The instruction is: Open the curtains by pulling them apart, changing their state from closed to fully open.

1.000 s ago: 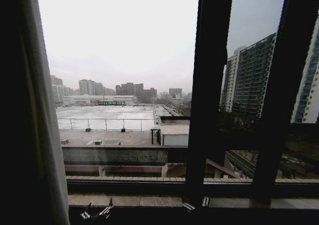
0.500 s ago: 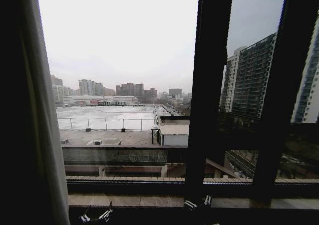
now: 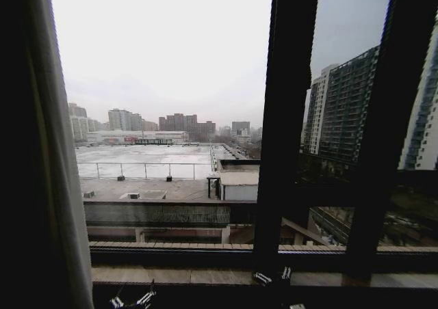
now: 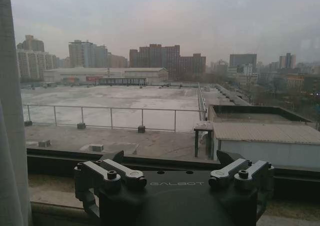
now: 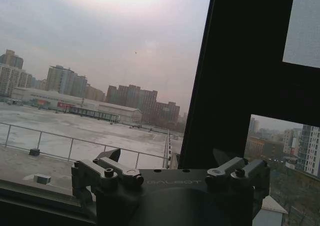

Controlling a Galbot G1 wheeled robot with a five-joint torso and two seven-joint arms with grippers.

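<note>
Looking out through uncovered window glass (image 3: 171,83) across most of the head view, rooftops and towers plain beyond, with a black frame bar (image 3: 284,117) standing upright right of centre. Gathered at the far left edge, bunched into tight folds and well clear of the glass: curtains (image 3: 61,186), seen again as a pale pleated strip at the side of the left wrist view (image 4: 10,136). Judged from that, nearly or fully done on this side; cannot tell how the fabric lies beyond the dark bars at the right.

Sunk lower than a second ago, down at the bottom margin below the sill (image 3: 191,276): left gripper (image 3: 130,300), jaws spread wide and holding nothing, likewise in its own view (image 4: 171,163). Barely shifted over the same second, in front of the sill at the foot of the frame bar: right gripper (image 3: 272,277), jaws also wide apart and empty (image 5: 167,161). Touching no cloth on either side, so apparently let go and backing away rather than pulling.
</note>
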